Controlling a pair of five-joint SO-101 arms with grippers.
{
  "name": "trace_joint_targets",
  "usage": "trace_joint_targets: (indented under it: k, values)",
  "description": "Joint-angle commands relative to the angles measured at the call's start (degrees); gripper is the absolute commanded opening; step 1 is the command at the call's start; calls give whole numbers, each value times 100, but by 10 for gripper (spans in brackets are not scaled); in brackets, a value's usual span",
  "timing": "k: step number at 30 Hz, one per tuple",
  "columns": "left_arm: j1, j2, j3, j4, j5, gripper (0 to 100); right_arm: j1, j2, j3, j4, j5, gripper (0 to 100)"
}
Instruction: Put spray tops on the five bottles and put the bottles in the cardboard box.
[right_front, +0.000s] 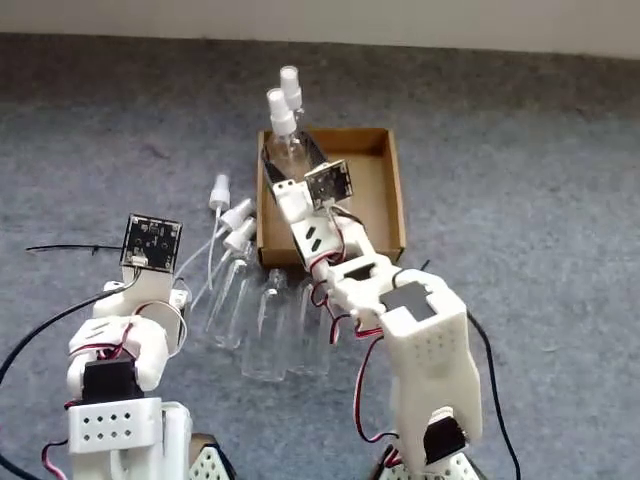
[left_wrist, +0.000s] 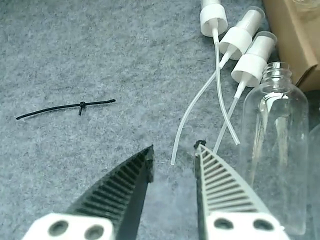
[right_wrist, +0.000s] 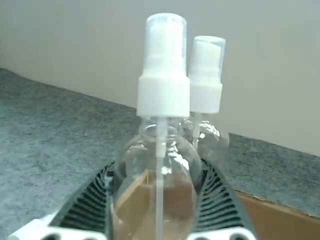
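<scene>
Right gripper (right_wrist: 157, 200): jaws clamped on both sides of the held bottle (right_wrist: 156, 160), which stands upright at the far corner of the cardboard box (right_front: 378, 200), on the left-arm side. Can't tell whether its base rests on the box floor.
Left gripper (left_wrist: 174, 149): jaws parted approx. halfway, nothing btwn them, low over the surface (right_front: 520, 150), tips just beside the loose tube ends.
Surface: grey, carpet-like, carries all items.
Cardboard box: 1 pc, brown, shallow, open top, in front of the right arm. Most of its floor is bare.
Held bottle: clear, w/ white spray top fitted.
Second capped bottle (right_wrist: 207, 137): clear, upright, top fitted, just behind the held one. Can't tell whether they touch.
Open bottles (right_front: 268, 320): 3 pcs, clear, no tops, lying side by side btwn the two arms, near side of the box, necks toward it.
Loose spray tops (left_wrist: 250, 67): 3 pcs, white, w/ thin tubes, lying close together near the box's left wall, by the neck of the leftmost open bottle.
Cable tie (left_wrist: 65, 109): black, thin, flat on the surface, well apart from the tops.
</scene>
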Motion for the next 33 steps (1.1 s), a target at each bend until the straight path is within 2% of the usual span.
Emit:
trace_joint_targets:
  k: [1,14,20,33]
  values:
    - [-40,-57,-31,-114,-35,133,110,-13,-321,-145,88,5]
    - [-40,-57,-22,-114,-35,133,110,13,-295,-145,88,10]
    - [-40,-57,-22,-114,-35,133,101,13,-286,-145,536,10]
    - [-40,-57,-22,-123,-35,133,101,4,171,-664,571,11]
